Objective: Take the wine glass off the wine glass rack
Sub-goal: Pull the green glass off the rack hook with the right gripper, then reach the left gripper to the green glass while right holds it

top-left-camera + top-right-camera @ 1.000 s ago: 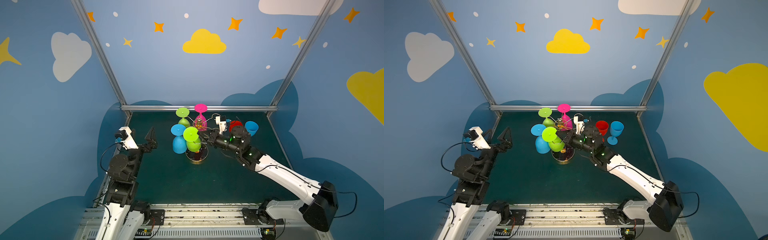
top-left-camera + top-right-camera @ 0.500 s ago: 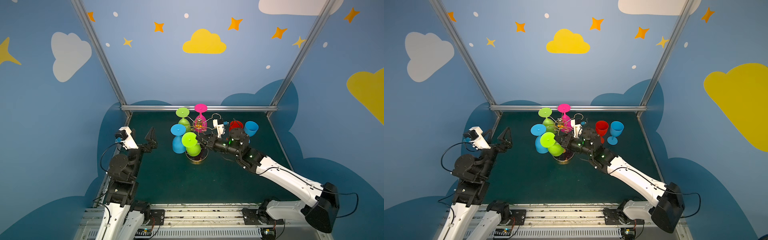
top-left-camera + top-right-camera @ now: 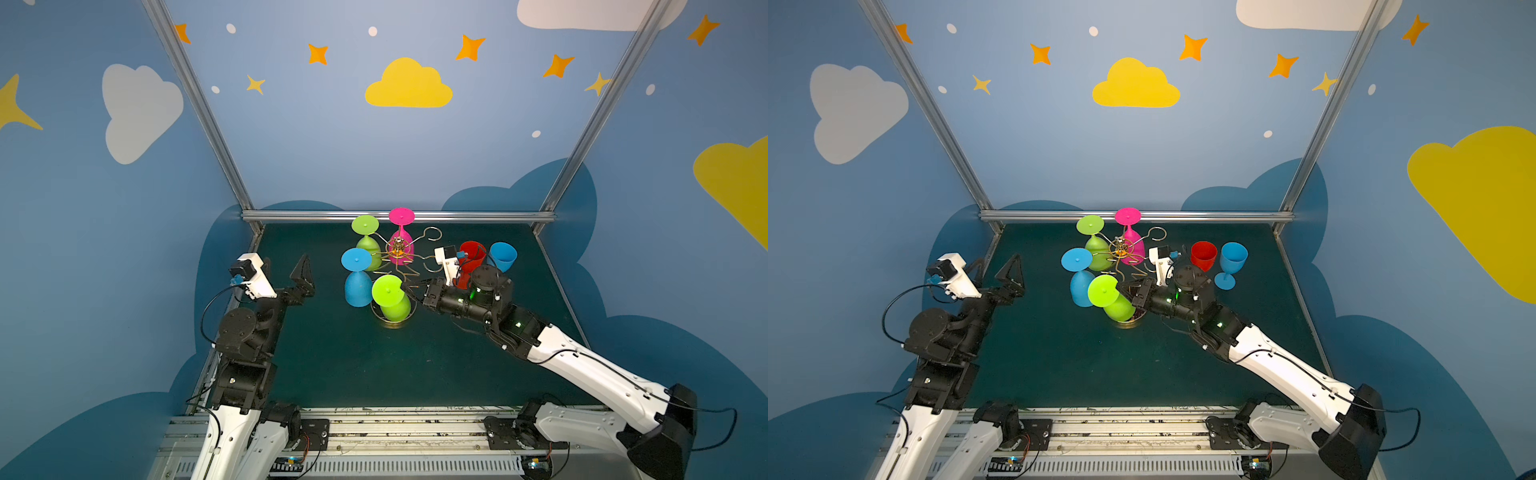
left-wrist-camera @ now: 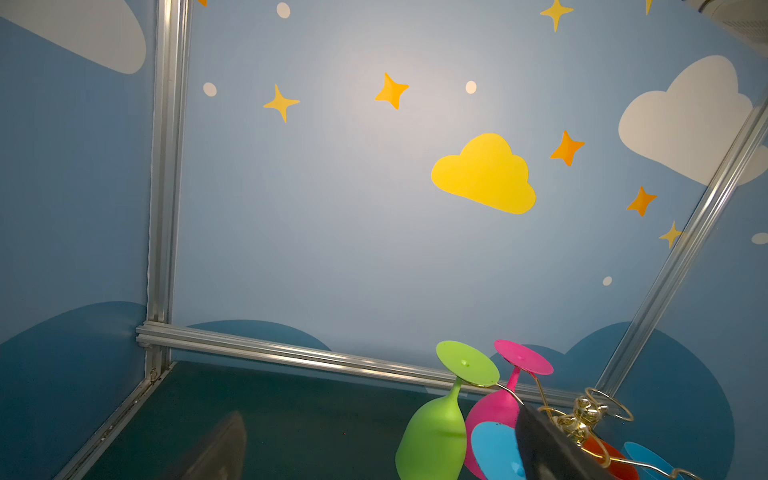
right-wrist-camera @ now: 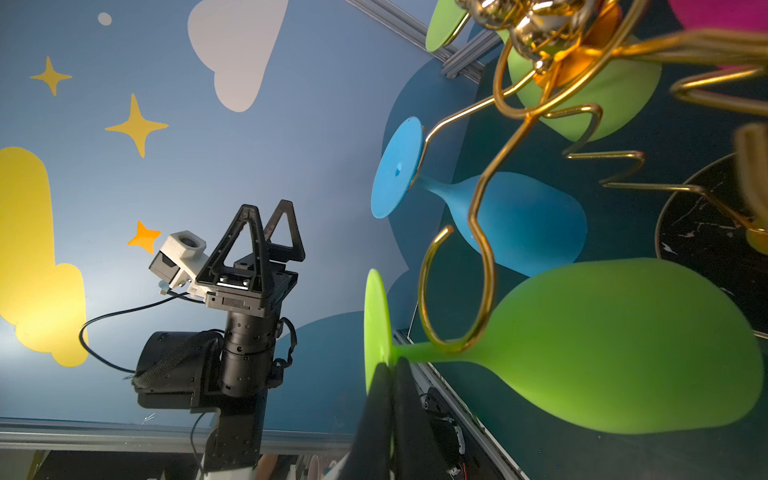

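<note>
To the left, your left gripper point(image 3: 998, 259) stands with its jaws wide apart and nothing between them. It is well apart from the wine glass rack point(image 3: 398, 248) in the middle of the table point(image 3: 374, 365).

On the rack's left side a blue glass point(image 3: 357, 289) and a back lime glass point(image 3: 369, 253) hang bowl-down, with a pink glass point(image 3: 401, 217) behind the hub.

The one you are working on is the front lime wine glass point(image 3: 395, 308). It is tilted, foot up and toward the left, bowl down over the rack's dark base point(image 5: 706, 232).

Your right gripper point(image 5: 392, 370), clearly the nearer arm, reaches in from the right and is clamped on the stem just beneath the foot. In the right wrist view the gold loop point(image 5: 453, 291) crosses the stem between your fingers and the bowl. Whether the stem sits inside the loop or beside it, I cannot tell. In my judgement it must leave sideways, across the glass's long axis.

Further right, a red cup point(image 3: 1203, 257) and a blue goblet point(image 3: 1233, 257) stand upright, with nothing visible inside them.
</note>
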Controlling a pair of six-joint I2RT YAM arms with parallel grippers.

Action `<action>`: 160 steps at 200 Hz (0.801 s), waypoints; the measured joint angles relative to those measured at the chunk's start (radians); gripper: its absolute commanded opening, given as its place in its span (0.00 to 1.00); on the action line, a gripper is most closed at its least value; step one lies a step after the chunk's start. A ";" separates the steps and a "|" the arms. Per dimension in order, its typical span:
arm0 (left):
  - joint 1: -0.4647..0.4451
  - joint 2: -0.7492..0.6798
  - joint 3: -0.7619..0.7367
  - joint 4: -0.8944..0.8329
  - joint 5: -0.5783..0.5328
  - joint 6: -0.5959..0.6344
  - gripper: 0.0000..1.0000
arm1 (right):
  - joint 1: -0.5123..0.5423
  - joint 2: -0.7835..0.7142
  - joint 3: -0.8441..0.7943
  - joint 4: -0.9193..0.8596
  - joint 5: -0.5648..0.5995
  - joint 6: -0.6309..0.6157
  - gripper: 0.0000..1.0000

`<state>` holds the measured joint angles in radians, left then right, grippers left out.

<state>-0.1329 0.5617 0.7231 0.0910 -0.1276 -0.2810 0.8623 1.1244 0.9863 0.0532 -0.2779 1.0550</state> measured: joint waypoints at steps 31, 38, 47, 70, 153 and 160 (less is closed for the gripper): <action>0.000 0.000 0.001 -0.001 0.006 -0.002 1.00 | 0.000 -0.066 -0.032 -0.031 0.008 -0.009 0.00; 0.000 0.000 0.002 -0.002 0.011 -0.004 1.00 | 0.000 -0.082 -0.040 -0.036 0.012 -0.010 0.00; 0.000 0.000 0.006 -0.010 0.021 -0.008 1.00 | 0.000 -0.103 -0.052 -0.042 0.019 -0.015 0.00; 0.000 0.010 0.044 -0.059 0.062 -0.024 0.99 | -0.002 -0.150 -0.068 -0.068 0.034 -0.026 0.00; 0.004 0.237 0.450 -0.269 0.626 -0.190 0.81 | -0.031 -0.246 -0.006 -0.217 0.053 -0.121 0.00; 0.004 0.261 0.465 -0.270 0.698 -0.206 0.79 | -0.035 -0.249 0.004 -0.225 0.052 -0.129 0.00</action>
<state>-0.1287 0.8223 1.1881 -0.1795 0.5709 -0.4873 0.8272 0.8749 0.9905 -0.1715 -0.2256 0.9264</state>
